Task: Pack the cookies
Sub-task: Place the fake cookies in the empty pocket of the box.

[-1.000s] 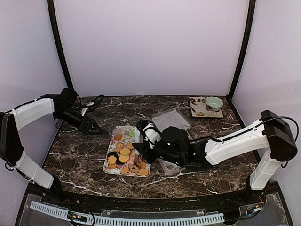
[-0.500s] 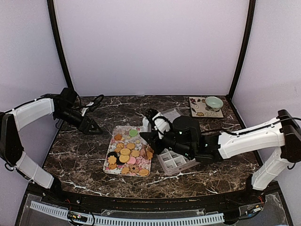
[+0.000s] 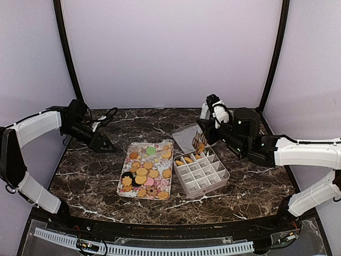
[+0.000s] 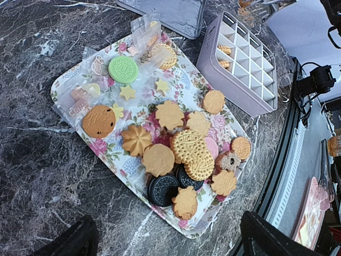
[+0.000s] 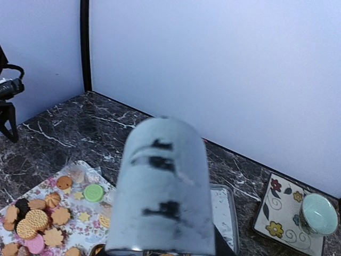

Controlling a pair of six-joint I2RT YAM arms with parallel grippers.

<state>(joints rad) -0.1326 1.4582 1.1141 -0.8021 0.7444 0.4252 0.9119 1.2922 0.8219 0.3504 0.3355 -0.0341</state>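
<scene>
Dark marbled desk (image 3: 90, 170) carries everything. At the far left, the left end effector (image 3: 106, 145) hangs low over the stone, clear of the tray, with its fingers (image 4: 74, 240) spread wide and nothing between them.

Just right of it lies a flowered tray (image 3: 137, 147) holding most of the cookies (image 3: 143, 173). They are tan, orange, pink and dark rounds and flower shapes. A green cookie (image 4: 123, 69) lies at the far end among small clear wrappers.

Next to the tray's right edge sits a pale box (image 3: 205, 189) divided into square cells. A few cookies rest in its far row, and the nearer cells show white. Behind the box a clear lid (image 3: 186, 134) lies flat.

The right end effector (image 3: 201, 143) is up near the box's far right corner, with an orange cookie (image 3: 200, 148) right at its tips. I cannot tell whether the fingers pinch it. In the right wrist view a pale blurred cylinder (image 5: 162, 186) hides them.

In the far right corner a green bowl (image 3: 242, 116) stands on a flowered plate (image 3: 226, 124).
</scene>
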